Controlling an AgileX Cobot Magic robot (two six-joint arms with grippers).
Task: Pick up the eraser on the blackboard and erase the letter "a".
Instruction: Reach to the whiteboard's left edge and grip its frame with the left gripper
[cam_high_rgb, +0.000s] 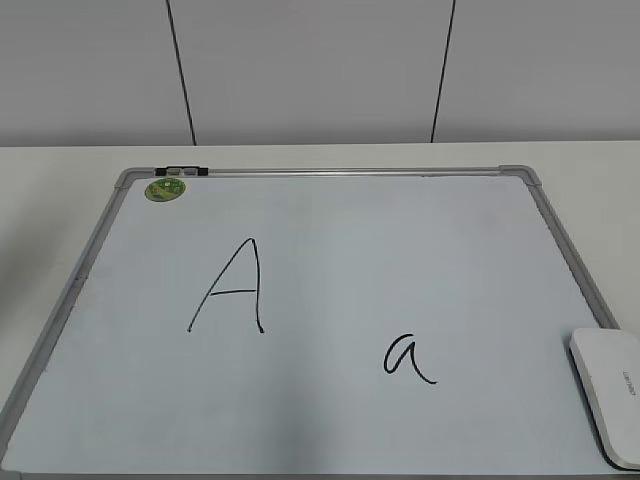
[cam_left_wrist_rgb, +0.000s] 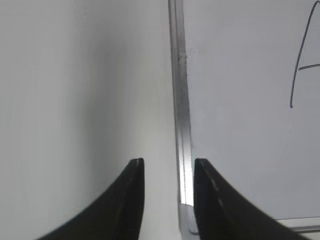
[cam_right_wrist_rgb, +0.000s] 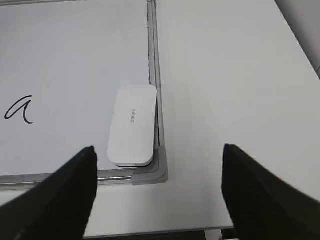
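The eraser (cam_high_rgb: 610, 390) is a white rounded block lying flat on the blackboard (cam_high_rgb: 350, 240), in its near right corner against the frame. The small letter "a" (cam_high_rgb: 408, 358) is written to the left of it. In the right wrist view the eraser (cam_right_wrist_rgb: 132, 125) lies ahead of my right gripper (cam_right_wrist_rgb: 158, 147), which is wide open, empty and above the board's corner piece; the letter "a" (cam_right_wrist_rgb: 20, 110) is at the left. My left gripper (cam_left_wrist_rgb: 167, 162) is open and empty over the blackboard's left frame (cam_left_wrist_rgb: 181, 100). Neither gripper shows in the exterior view.
A tall capital "A" (cam_high_rgb: 232, 288) is on the board's left half and also shows in the left wrist view (cam_left_wrist_rgb: 302, 65). A round green sticker (cam_high_rgb: 165, 189) and a black clip (cam_high_rgb: 183, 172) sit at the far left corner. The white table (cam_high_rgb: 60, 200) surrounds the board.
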